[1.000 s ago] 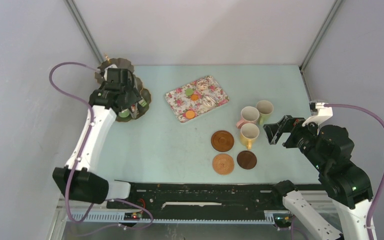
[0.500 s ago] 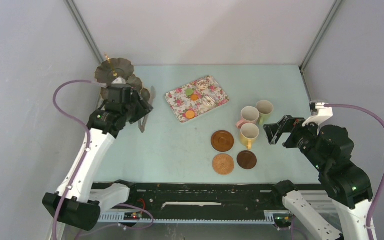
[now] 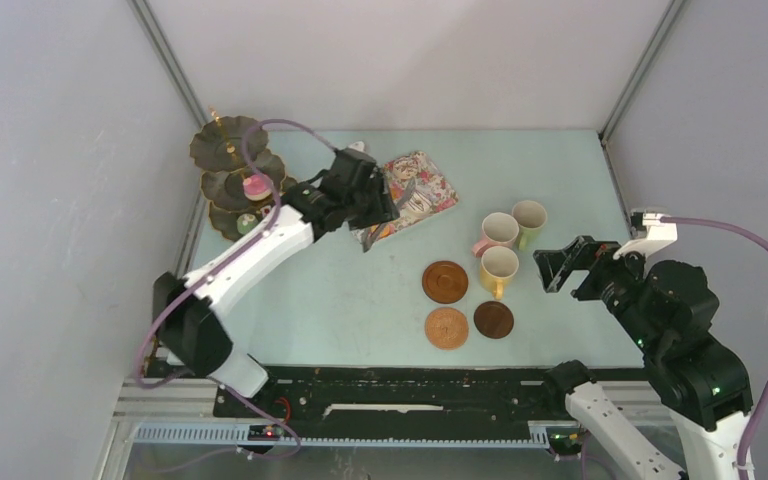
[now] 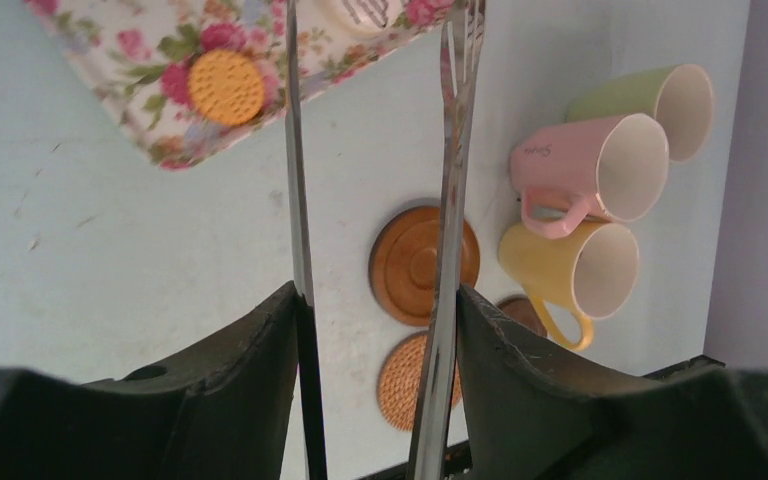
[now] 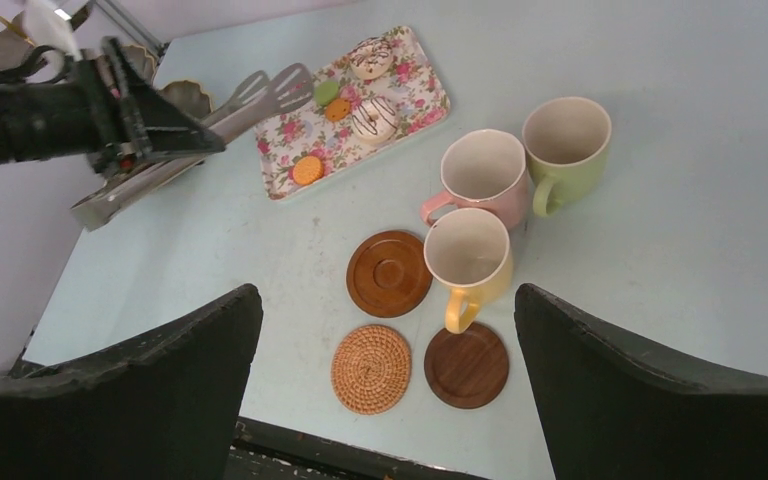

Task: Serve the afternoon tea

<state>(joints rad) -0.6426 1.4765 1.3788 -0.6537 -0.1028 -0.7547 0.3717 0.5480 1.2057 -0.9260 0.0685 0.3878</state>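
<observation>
The dark scalloped three-tier stand point(image 3: 225, 175) stands at the far left with a pink cake point(image 3: 255, 187) and a green one point(image 3: 247, 223) on it. My left gripper point(image 3: 365, 195) point(image 4: 375, 300) is part open, holding the long metal tongs point(image 4: 455, 150); their tips hover over the flowered tray point(image 3: 430, 195), near an orange macaron point(image 4: 225, 85). Two donuts point(image 5: 373, 115) and small macarons point(image 5: 326, 90) lie on the tray. Yellow point(image 3: 499, 268), pink point(image 3: 497, 232) and green point(image 3: 530, 217) mugs stand by three coasters point(image 3: 445, 281). My right gripper point(image 3: 560, 262) point(image 5: 385, 300) is open and empty, right of the yellow mug.
The woven coaster point(image 5: 371, 368) and the dark wooden coaster point(image 5: 466, 364) lie near the table's front edge. Grey walls close in the table on the left, back and right. The black rail point(image 3: 410, 385) runs along the near edge.
My left arm has swung right from the stand to over the flowered tray, carrying the tongs. The stand now shows uncovered. My right arm has barely moved.
</observation>
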